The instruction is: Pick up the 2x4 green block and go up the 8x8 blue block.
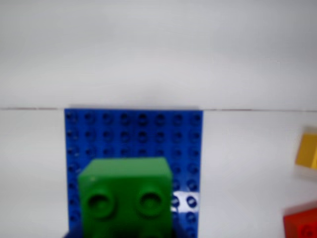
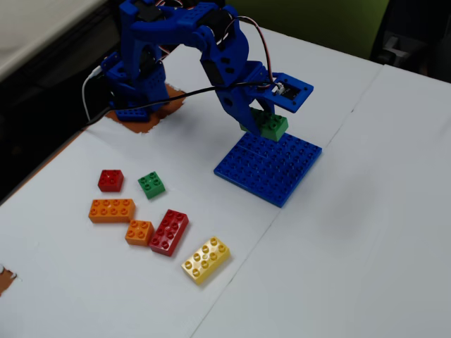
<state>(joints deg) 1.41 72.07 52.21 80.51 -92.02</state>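
My gripper (image 2: 259,121) is shut on the 2x4 green block (image 2: 272,126) and holds it at the back edge of the 8x8 blue block (image 2: 275,169), the edge nearest the arm. The block hangs above the plate. In the wrist view the green block (image 1: 126,196) fills the lower middle, end-on with two studs showing. The blue baseplate (image 1: 133,131) lies flat behind and under it. The fingers themselves are hidden in the wrist view.
Loose bricks lie at the front left of the fixed view: a red 2x2 (image 2: 110,180), a small green 2x2 (image 2: 151,184), an orange long brick (image 2: 112,210), an orange 2x2 (image 2: 139,232), a red long brick (image 2: 169,231) and a yellow long brick (image 2: 205,259). The arm's base (image 2: 134,84) stands at the back left.
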